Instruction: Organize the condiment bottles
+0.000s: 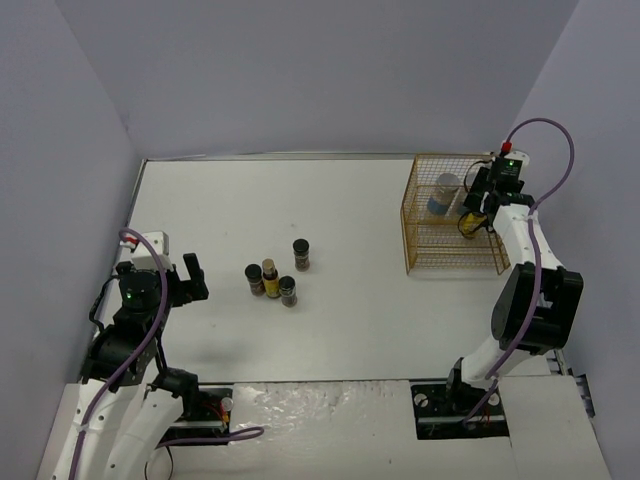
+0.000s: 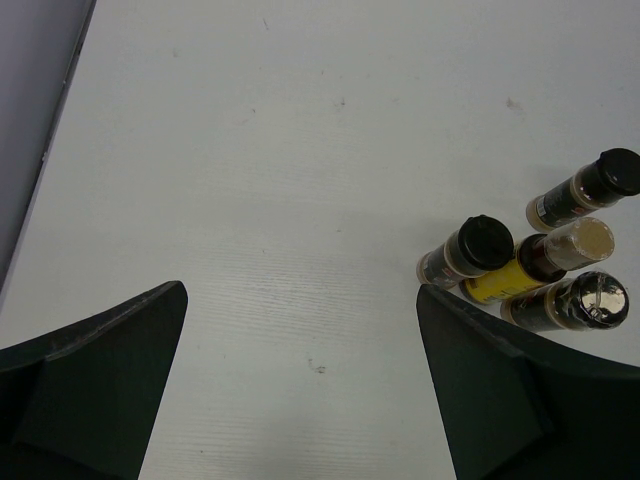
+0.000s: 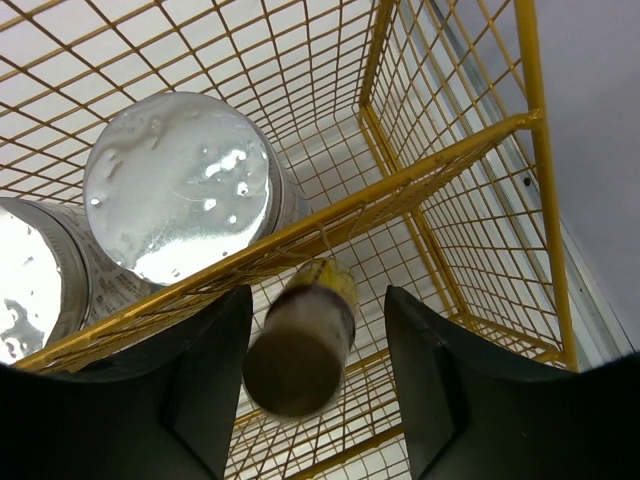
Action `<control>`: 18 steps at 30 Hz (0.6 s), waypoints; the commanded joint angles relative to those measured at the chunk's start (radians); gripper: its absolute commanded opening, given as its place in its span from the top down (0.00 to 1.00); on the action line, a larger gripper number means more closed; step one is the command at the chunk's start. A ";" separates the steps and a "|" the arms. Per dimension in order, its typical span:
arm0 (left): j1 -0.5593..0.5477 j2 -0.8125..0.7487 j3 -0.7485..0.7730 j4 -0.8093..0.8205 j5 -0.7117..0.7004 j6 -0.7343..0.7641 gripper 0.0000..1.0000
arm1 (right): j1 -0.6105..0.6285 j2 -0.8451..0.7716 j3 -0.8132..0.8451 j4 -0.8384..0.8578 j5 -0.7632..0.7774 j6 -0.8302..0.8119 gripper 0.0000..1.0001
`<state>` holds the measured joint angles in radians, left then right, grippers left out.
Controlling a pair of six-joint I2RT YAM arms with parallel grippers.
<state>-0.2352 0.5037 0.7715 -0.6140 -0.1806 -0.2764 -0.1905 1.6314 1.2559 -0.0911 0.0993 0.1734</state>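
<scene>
- Left gripper point(image 1: 192, 278): hovers over the table point(image 1: 340, 210) on the left, jaws spread wide, nothing between them.
- Middle of the table, right of that gripper: four bottles, upright.
- Dark jar point(image 1: 253, 278), yellow bottle point(image 1: 270, 277) and a second dark jar point(image 1: 288, 290) stand packed in a row, touching or nearly so.
- A third dark jar point(image 1: 301, 253) stands just behind them, slightly apart.
- Basket point(image 1: 420, 215): far right of the table.
- Two silver-lid jars point(image 3: 180, 180) point(image 3: 30, 270) stand side by side inside it, upright.
- Right gripper point(image 3: 318, 300): at the basket's right side, pointing down into it.
- Second yellow bottle point(image 3: 300, 340): between the right fingers point(image 3: 440, 380), below the basket's top wire, tilted and blurred.
- Right jaws are partly apart; there is a clear gap between the bottle and the right-hand finger, so no grip. Whether it touches the other finger, can't tell.
</scene>
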 commanded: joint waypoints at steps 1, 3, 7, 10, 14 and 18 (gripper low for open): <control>0.005 0.013 0.021 0.072 -0.002 0.006 0.03 | 0.001 -0.043 0.086 -0.001 -0.017 0.026 0.41; 0.005 0.017 0.021 0.073 -0.001 0.006 0.03 | 0.022 -0.093 0.094 -0.023 -0.026 0.031 0.37; 0.005 0.025 0.020 0.075 0.000 0.007 0.03 | 0.135 -0.223 0.077 -0.042 -0.032 0.044 0.31; 0.005 0.032 0.021 0.076 0.002 0.008 0.03 | 0.273 -0.313 0.055 -0.042 -0.015 0.017 0.28; 0.008 0.036 0.020 0.076 0.006 0.008 0.03 | 0.509 -0.363 0.042 -0.018 -0.076 -0.059 0.23; 0.009 0.038 0.022 0.077 0.012 0.008 0.03 | 0.718 -0.317 0.040 0.032 -0.230 -0.117 0.17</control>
<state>-0.2344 0.5223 0.7715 -0.6136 -0.1794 -0.2760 0.3683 1.2664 1.2865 -0.1353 0.0039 0.1376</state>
